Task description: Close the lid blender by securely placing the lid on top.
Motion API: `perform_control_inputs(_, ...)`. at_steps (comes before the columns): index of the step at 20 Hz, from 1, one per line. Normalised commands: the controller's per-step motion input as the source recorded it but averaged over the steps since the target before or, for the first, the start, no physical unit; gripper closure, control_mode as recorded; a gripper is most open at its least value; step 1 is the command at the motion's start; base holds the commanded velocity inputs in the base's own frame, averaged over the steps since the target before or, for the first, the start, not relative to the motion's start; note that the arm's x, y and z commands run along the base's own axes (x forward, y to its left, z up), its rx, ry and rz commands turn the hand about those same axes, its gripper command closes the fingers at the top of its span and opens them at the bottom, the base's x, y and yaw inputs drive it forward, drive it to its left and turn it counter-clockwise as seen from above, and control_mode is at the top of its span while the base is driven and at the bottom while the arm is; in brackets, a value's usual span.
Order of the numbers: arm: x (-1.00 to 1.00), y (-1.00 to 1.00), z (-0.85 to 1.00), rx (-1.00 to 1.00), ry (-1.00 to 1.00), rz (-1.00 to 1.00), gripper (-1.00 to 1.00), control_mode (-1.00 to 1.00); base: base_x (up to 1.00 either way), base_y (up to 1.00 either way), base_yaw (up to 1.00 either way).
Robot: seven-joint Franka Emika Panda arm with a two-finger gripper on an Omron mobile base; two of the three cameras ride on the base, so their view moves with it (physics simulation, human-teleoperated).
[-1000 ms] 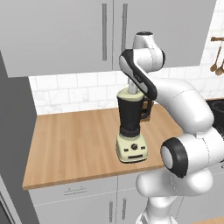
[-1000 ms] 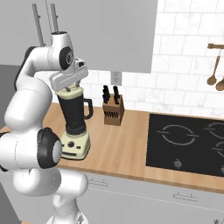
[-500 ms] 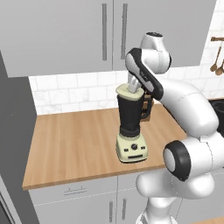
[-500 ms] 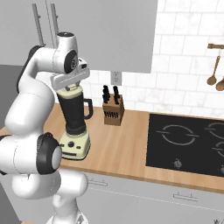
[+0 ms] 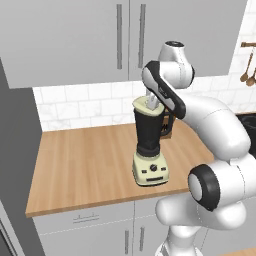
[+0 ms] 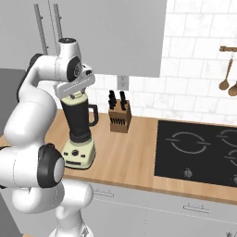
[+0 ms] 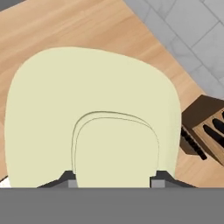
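The lid (image 7: 92, 113) is pale cream-yellow, matching the blender (image 5: 150, 150) base, which carries a black dial and small dark buttons; its jar is dark grey-black. The countertop (image 5: 80, 165) is warm light-brown wood grain. The knife block (image 6: 120, 119) is dark brown with black handles. The backsplash (image 6: 185, 97) is white marbled tile, the cabinets (image 5: 65, 40) grey, the cooktop (image 6: 199, 150) black with pale rings

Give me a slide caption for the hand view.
Gripper straddling the knob of the cream lid, with wooden counter and knife block beyond.
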Motion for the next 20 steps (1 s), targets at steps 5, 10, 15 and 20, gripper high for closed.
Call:
perform_control_inputs(5, 0.0, 0.04, 0.04, -0.07, 0.0, 0.0, 1.0, -1.0, 0.0, 0.0, 0.0)
perform_control_inputs(10, 0.0, 0.02, 0.11, -0.07, 0.0, 0.0, 1.0, -1.0, 0.0, 0.0, 0.0)
perform_control_inputs(15, -0.01, 0.01, -0.22, -0.12, 0.0, 0.0, 1.0, -1.0, 0.0, 0.0, 0.0)
perform_control_inputs(20, -0.01, 0.0, -0.29, -0.04, 0.0, 0.0, 1.0, -1.0, 0.0, 0.0, 0.0)
